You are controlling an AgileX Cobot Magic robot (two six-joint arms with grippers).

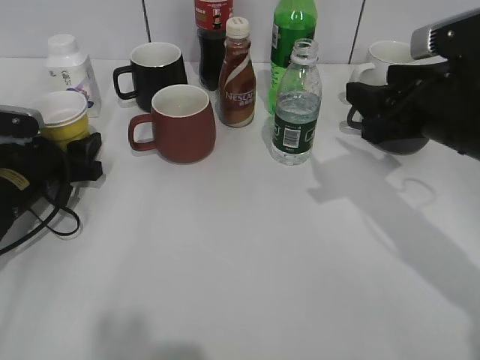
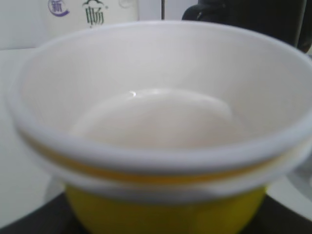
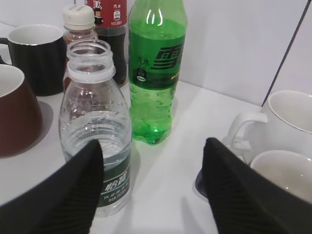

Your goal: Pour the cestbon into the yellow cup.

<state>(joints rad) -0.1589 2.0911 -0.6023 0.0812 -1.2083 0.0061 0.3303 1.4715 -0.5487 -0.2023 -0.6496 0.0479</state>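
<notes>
The cestbon (image 1: 296,112) is a clear, uncapped bottle with a dark green label. It stands upright at the middle back of the table and is partly full of water. In the right wrist view it (image 3: 95,122) stands just behind my left fingertip. My right gripper (image 1: 354,105) (image 3: 153,161) is open and empty, a little to the right of the bottle. The yellow cup (image 1: 64,120) is at the far left, within my left gripper (image 1: 75,154). It fills the left wrist view (image 2: 161,207), white inside, and hides the jaws.
A dark red mug (image 1: 180,124), a black mug (image 1: 154,71), a brown Nescafe bottle (image 1: 237,75), a green soda bottle (image 1: 292,30) and a cola bottle (image 1: 212,37) crowd the back. A white milk bottle (image 1: 69,67) stands behind the cup. A white mug and a dark mug with a white inside sit beside my right gripper.
</notes>
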